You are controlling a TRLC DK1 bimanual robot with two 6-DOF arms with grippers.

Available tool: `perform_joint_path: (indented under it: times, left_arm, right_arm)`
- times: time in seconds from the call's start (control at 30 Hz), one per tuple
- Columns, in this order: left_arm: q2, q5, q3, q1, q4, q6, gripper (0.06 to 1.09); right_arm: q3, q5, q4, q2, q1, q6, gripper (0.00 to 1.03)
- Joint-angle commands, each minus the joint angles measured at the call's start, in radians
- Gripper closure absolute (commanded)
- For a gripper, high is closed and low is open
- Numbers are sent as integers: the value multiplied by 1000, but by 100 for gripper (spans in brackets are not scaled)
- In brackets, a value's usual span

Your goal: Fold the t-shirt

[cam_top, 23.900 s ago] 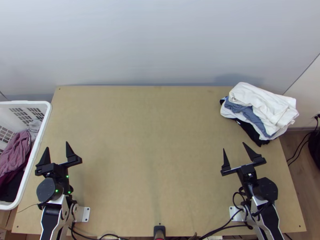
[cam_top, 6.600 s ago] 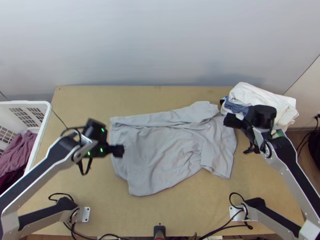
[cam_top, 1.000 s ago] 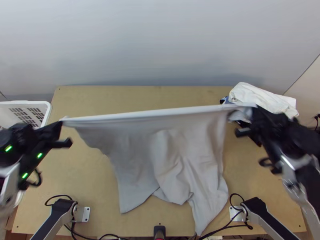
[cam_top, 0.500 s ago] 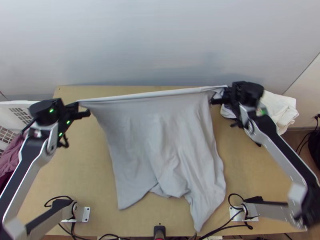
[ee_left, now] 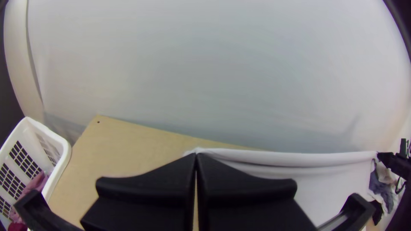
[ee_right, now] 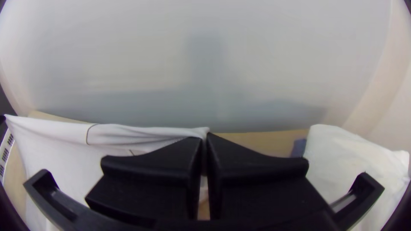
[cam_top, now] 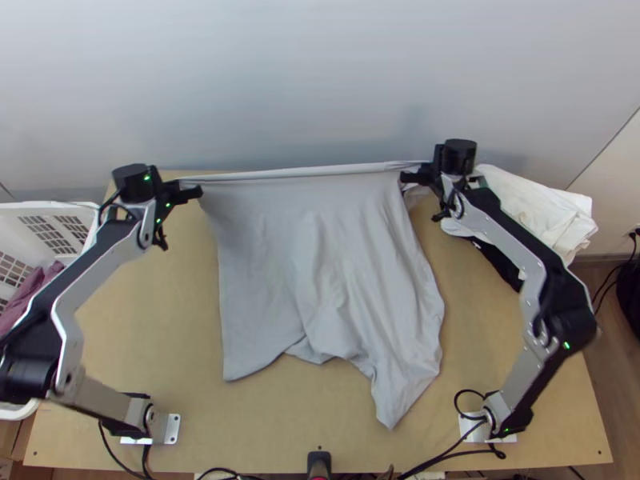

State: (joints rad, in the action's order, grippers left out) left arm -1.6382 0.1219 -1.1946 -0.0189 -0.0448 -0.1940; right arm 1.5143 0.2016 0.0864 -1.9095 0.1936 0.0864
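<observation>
Grey t-shirt (cam_top: 320,256) hangs between the two pairs of jaws, upper edge taut. Left gripper (cam_top: 184,190) and right gripper (cam_top: 413,174) each clamp one end of it (basket (cam_top: 48,206) beside the left jaws, clothes pile (cam_top: 538,210) beside the right).

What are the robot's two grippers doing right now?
Left gripper: closed on the grey shirt.
Right gripper: closed, holding the same shirt's top edge.
</observation>
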Motion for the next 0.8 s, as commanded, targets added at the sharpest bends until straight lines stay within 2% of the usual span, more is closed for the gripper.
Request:
perform_joint_path:
  times: [0.0, 0.03, 0.07, 0.13, 0.2, 0.23, 0.27, 0.33, 0.37, 0.4, 0.43, 0.53, 0.63, 0.77]
  left_arm:
    - [-189, 13, -117, -7, -44, -4, 105]
    - [-206, 13, -129, -9, -46, -9, 105]
    - [-218, 13, -142, -10, -46, -18, 105]
    - [-235, 13, -160, -10, -40, -38, 103]
    - [-241, 12, -174, -9, -12, -65, 94]
    - [-241, 12, -178, -6, 3, -74, 85]
    - [-239, 12, -181, -1, 23, -85, 73]
    - [-238, 10, -194, 5, 79, -99, 40]
    - [-236, 5, -204, 5, 118, -120, 24]
    - [-235, -10, -217, 7, 163, -142, 14]
    - [-232, -22, -227, 7, 197, -153, 10]
    - [-186, -30, -212, 14, 229, -168, 10]
    - [-121, -42, -177, 14, 250, -176, 10]
    - [-9, -105, -172, 16, 447, -180, 10]
  right_arm:
    - [139, 1, -2, -160, -3, 46, 100]
    - [155, 1, -2, -169, -3, 52, 97]
    - [164, 1, -2, -174, -2, 69, 88]
    - [178, 1, -1, -178, 6, 76, 78]
    - [182, 1, 9, -178, 15, 79, 61]
    - [181, 1, 13, -175, 20, 79, 49]
    - [181, 1, 26, -172, 24, 79, 36]
    - [184, -1, 52, -163, 30, 79, 18]
    - [179, -1, 61, -151, 32, 79, 14]
    - [176, -1, 70, -140, 33, 79, 14]
    - [173, -1, 87, -123, 35, 84, 13]
    - [147, -2, 147, -56, 40, 111, 7]
    - [84, -21, 205, 44, 46, 138, 5]
    - [-9, -71, 286, 198, 49, 145, 5]
